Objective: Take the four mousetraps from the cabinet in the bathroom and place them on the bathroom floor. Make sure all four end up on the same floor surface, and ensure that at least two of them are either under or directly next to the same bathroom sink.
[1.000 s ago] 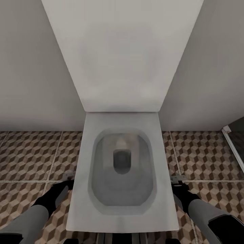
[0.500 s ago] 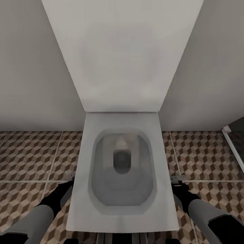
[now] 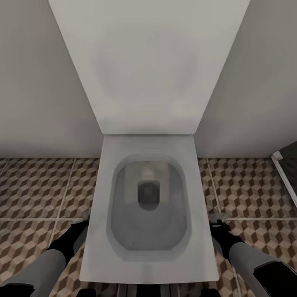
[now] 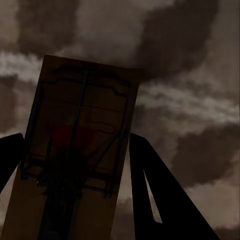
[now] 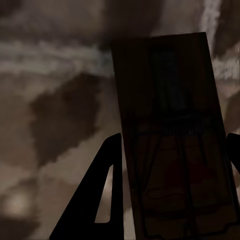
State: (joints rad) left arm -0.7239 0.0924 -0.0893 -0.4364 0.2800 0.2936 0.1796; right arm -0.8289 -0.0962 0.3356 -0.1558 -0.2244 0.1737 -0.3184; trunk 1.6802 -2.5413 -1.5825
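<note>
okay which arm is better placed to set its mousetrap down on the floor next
Neither clearly. The left pincer and right pincer each grip a mousetrap, both low beside the toilet over bathroom floor. Slight lean: left.

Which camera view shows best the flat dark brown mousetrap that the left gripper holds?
The left wrist view: the flat dark brown mousetrap lies between the left gripper's dark fingers, its wire frame and reddish patch visible. The head view gives just the left gripper beside the white toilet. The right wrist view shows another trap.
</note>
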